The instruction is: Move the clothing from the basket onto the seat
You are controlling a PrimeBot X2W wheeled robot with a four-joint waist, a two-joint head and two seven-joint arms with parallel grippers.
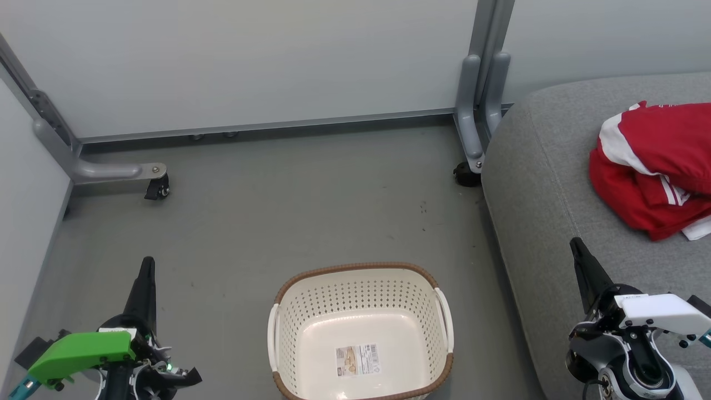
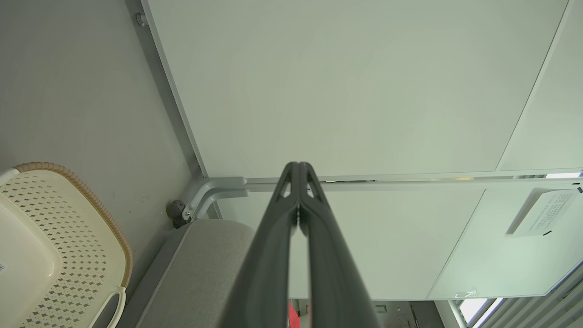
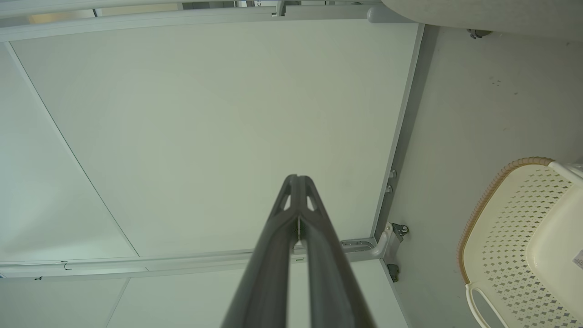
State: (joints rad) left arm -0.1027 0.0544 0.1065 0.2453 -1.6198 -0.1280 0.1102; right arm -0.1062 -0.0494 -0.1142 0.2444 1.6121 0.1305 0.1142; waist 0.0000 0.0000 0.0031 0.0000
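Note:
The cream perforated basket [image 1: 361, 333] with a brown rim stands on the floor at the bottom centre, holding just a paper label [image 1: 358, 359]. The red clothing [image 1: 655, 166] with white stripes lies bunched on the grey seat [image 1: 544, 194] at the right. My left gripper [image 1: 147, 262] is shut and empty, low at the left of the basket. My right gripper [image 1: 575, 242] is shut and empty over the seat's front edge, below the clothing. In the left wrist view the shut gripper [image 2: 298, 165] points at a white panel, with the basket [image 2: 68, 255] at lower left. The right wrist view has the gripper [image 3: 297, 177] shut and the basket [image 3: 514, 246] at right.
White partition panels [image 1: 250, 61] on grey wheeled feet [image 1: 158, 189] close off the back and left. A second caster [image 1: 465, 175] stands by the seat's rear corner. Grey floor [image 1: 311, 205] lies between the basket and the panels.

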